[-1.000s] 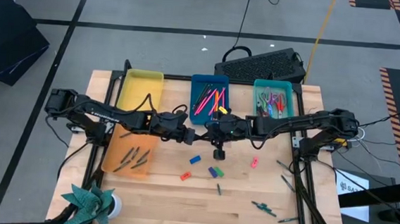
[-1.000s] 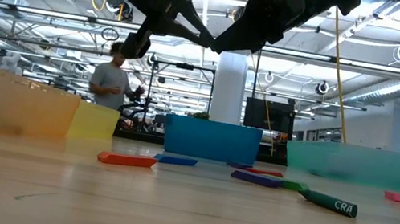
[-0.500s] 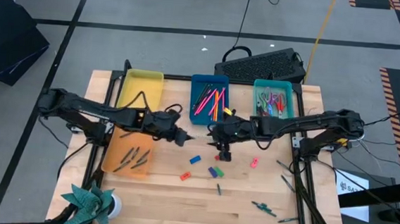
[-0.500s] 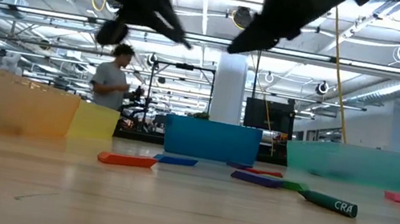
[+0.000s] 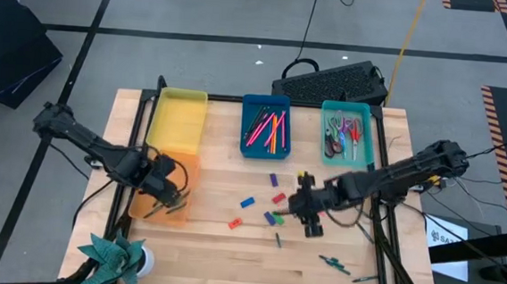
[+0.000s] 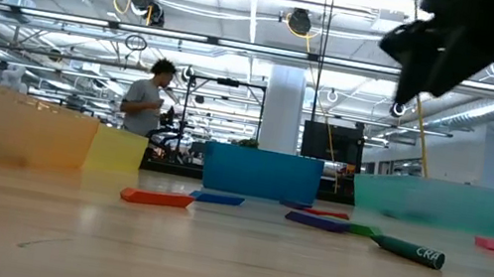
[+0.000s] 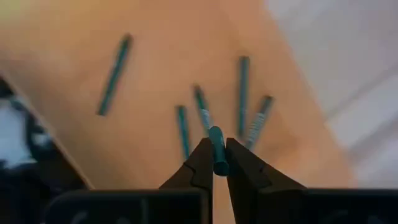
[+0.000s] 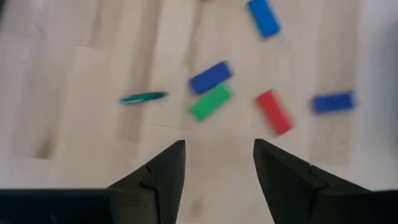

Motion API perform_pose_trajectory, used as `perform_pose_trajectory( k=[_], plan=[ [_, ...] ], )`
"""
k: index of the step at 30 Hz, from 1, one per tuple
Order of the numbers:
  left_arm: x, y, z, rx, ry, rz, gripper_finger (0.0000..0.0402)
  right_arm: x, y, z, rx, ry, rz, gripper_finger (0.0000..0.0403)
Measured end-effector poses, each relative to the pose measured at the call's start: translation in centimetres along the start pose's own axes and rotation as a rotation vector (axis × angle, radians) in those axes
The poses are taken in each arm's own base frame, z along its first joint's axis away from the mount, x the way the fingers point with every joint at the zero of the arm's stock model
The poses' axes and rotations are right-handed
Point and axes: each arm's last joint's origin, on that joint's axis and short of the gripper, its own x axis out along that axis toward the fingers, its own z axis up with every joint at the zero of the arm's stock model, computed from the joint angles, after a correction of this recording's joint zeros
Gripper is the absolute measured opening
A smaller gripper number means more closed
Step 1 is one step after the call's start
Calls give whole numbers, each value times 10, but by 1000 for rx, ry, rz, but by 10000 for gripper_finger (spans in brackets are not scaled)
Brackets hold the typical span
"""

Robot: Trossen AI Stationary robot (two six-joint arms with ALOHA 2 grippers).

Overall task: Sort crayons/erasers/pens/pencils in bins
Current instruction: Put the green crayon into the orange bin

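Four shallow plastic bins sit toward the bench's far and left edges. The yellow bin (image 5: 180, 116) looks bare; the blue bin (image 5: 264, 126) holds pink and orange sticks; the teal bin (image 5: 347, 133) holds mainly scissors. The translucent orange bin (image 5: 164, 192), near the left edge, holds dark green sticks. Above it the left gripper (image 7: 217, 163) pinches a teal crayon (image 7: 217, 151) upright between its fingers. The right gripper (image 8: 216, 163) hovers spread over the bench's middle, where stubby block erasers (image 8: 240, 98), blue, green and red, lie loose on pale wood.
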Motion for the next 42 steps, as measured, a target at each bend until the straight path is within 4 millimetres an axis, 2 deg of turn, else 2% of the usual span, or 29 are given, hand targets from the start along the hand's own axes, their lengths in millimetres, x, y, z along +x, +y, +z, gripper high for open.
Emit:
perform_pose_trajectory(
  k=[6, 12, 13, 18, 24, 28, 33, 42],
  plan=[
    [12, -3, 0, 114, -69, 117, 38, 4, 45, -15, 266, 84, 54, 183],
    [49, 12, -4, 105, -32, 235, 33, 21, 91, -25, 508, 307, 119, 183],
    [55, 15, -5, 98, -30, 245, 38, 25, 96, -29, 543, 353, 103, 183],
    [53, 11, -5, 144, -44, 224, 100, 39, 114, -44, 688, 535, 74, 183],
    [53, 13, -6, 178, -3, 241, 197, 59, 116, -49, 760, 581, -2, 181],
    [53, 13, -7, 177, 11, 236, 235, 75, 114, -56, 773, 651, -70, 169],
    [53, 13, -7, 193, 28, 231, 247, 88, 108, -58, 794, 697, -122, 154],
    [53, 13, -7, 197, 35, 228, 231, 100, 95, -56, 872, 724, -183, 103]
  ],
)
